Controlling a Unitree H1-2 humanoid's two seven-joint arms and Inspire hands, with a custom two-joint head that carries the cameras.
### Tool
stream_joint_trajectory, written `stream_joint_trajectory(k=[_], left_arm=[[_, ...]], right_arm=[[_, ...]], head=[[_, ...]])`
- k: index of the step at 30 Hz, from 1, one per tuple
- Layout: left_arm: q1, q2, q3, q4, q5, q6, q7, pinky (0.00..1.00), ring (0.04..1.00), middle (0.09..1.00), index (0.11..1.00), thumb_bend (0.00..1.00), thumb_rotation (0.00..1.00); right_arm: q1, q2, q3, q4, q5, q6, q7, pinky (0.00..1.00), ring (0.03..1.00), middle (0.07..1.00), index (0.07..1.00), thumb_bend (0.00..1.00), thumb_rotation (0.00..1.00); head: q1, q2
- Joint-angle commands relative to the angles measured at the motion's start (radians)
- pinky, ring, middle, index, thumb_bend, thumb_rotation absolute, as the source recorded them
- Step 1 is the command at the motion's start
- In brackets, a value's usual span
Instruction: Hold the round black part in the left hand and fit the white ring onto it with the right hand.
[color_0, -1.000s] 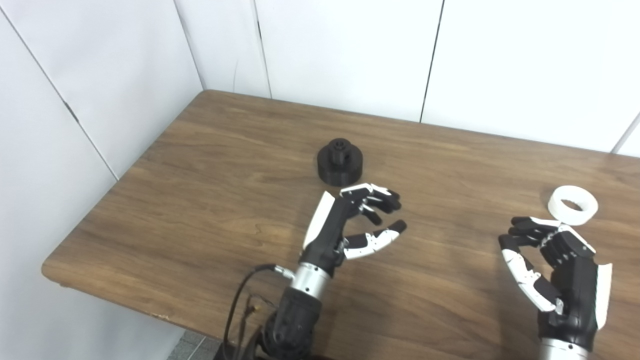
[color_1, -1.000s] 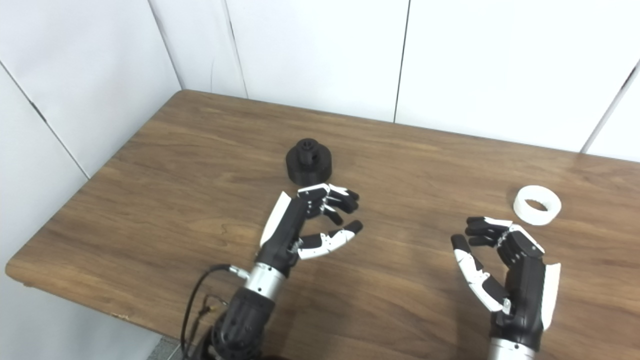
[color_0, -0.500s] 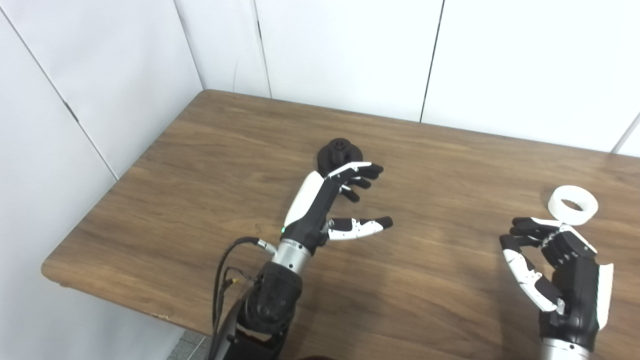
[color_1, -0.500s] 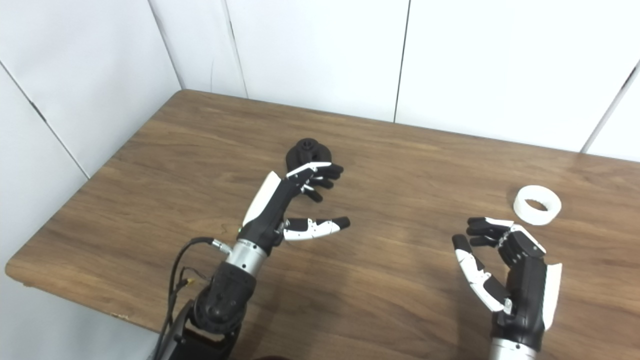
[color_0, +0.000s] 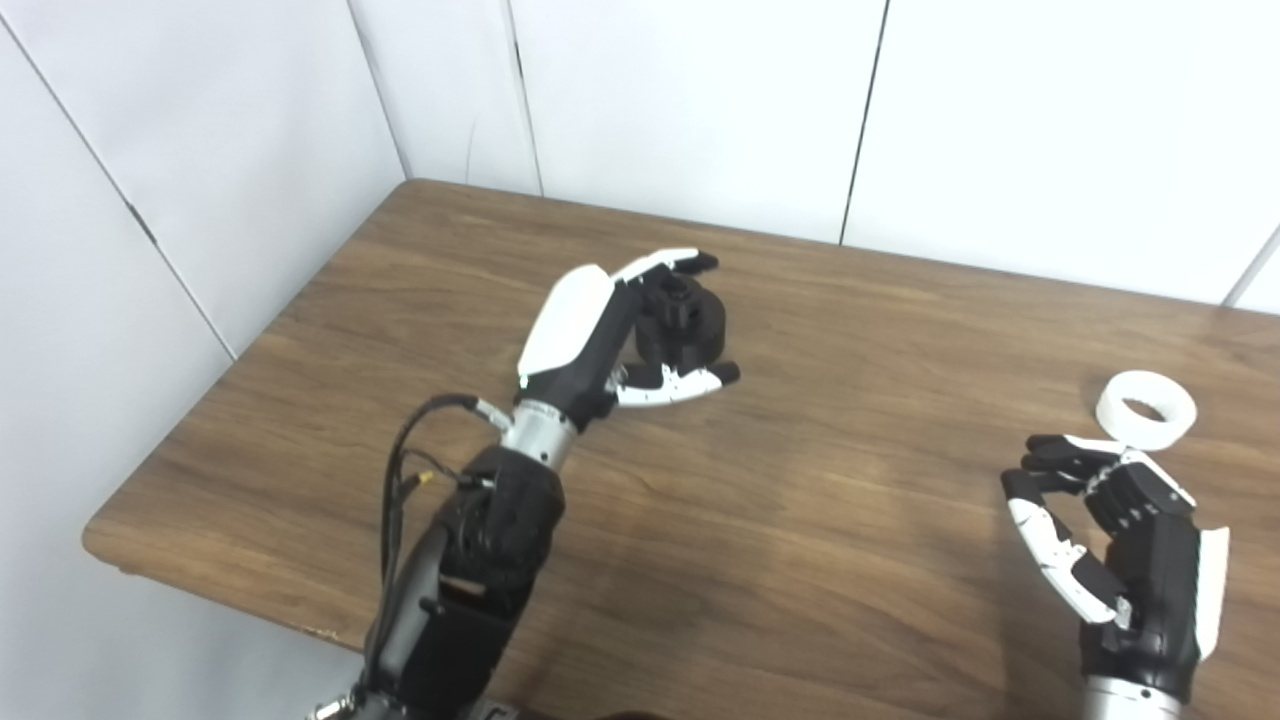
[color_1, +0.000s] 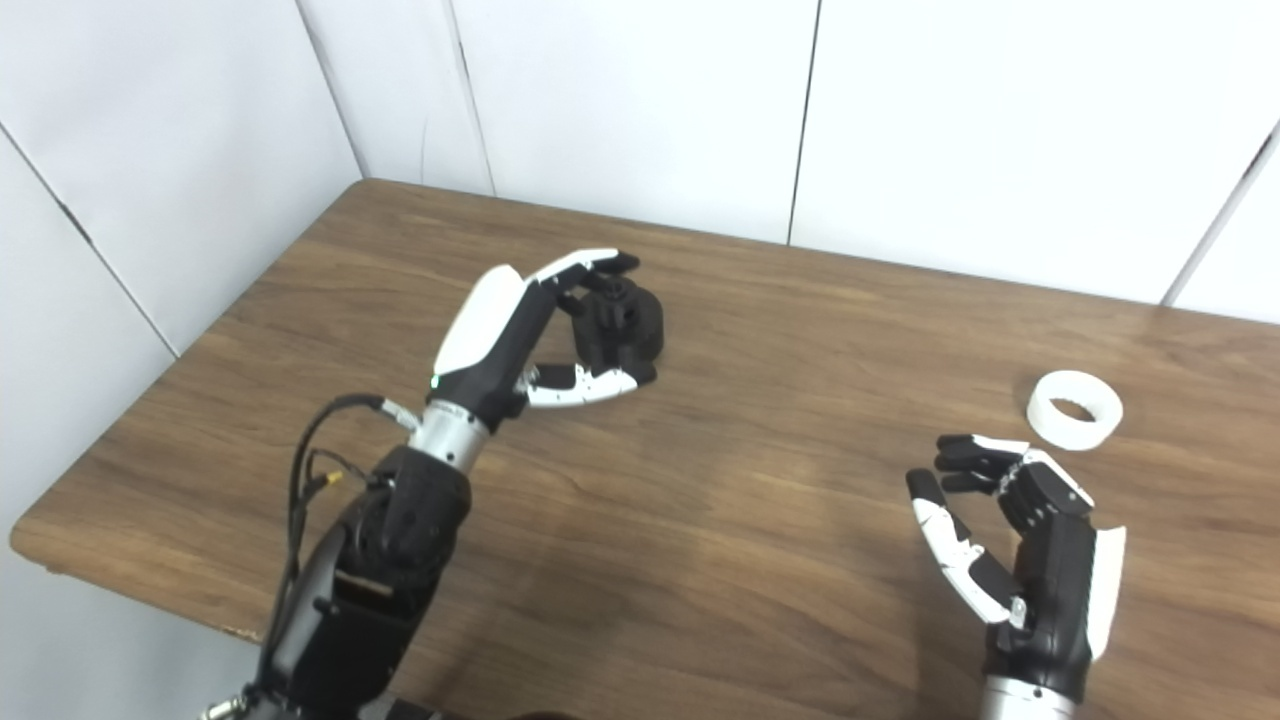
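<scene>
Left robot hand (color_0: 600, 330) at round black part (color_0: 690, 325) on desk (color_0: 400, 330); firm grip cannot tell. Right robot hand (color_0: 1120, 530) open, empty, hovering just beside white ring (color_0: 1146, 408) lying flat at desk's right.

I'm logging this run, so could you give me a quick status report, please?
Left hand part open, at round black part; firm grip cannot tell. Right hand open, short of white ring. Nothing in the way.
</scene>
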Motion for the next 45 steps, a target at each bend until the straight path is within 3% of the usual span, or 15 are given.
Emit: stream_joint_trajectory(k=[1, 13, 24, 31, 45], left_arm=[[-0.051, 0.029, 0.012, -0.027, 0.029, 0.013, -0.005, 0.62, 0.774, 0.829, 0.791, 0.76, 0.33], [-0.103, 0.078, 0.007, 0.046, 0.116, 0.033, -0.005, 0.65, 0.799, 0.847, 0.808, 0.82, 0.38], [-0.156, 0.116, -0.021, 0.178, 0.174, 0.052, -0.013, 0.72, 0.894, 0.912, 0.837, 0.91, 0.47], [-0.184, 0.119, -0.045, 0.267, 0.218, 0.09, -0.004, 0.89, 0.959, 0.946, 0.842, 0.96, 0.52], [-0.219, 0.114, -0.1, 0.44, 0.248, 0.135, 0.019, 0.89, 1.0, 1.0, 0.867, 1.0, 0.59]], right_arm=[[0.021, -0.013, -0.002, -0.018, 0.003, -0.028, 0.004, 0.48, 0.557, 0.585, 0.493, 0.5, 0.16], [0.018, -0.01, -0.002, -0.015, -0.004, -0.027, 0.002, 0.48, 0.556, 0.583, 0.493, 0.5, 0.16], [0.018, -0.003, -0.005, -0.027, 0.003, -0.011, 0.001, 0.47, 0.547, 0.578, 0.493, 0.5, 0.16], [0.019, -0.006, -0.003, -0.027, -0.002, -0.018, 0.002, 0.47, 0.55, 0.578, 0.493, 0.5, 0.16], [0.028, -0.008, -0.006, -0.043, 0.0, -0.004, 0.008, 0.48, 0.56, 0.587, 0.493, 0.5, 0.16]], head=[[0.001, 0.001], [-0.005, 0.0], [-0.011, 0.003], [-0.018, 0.006], [-0.018, 0.012]])
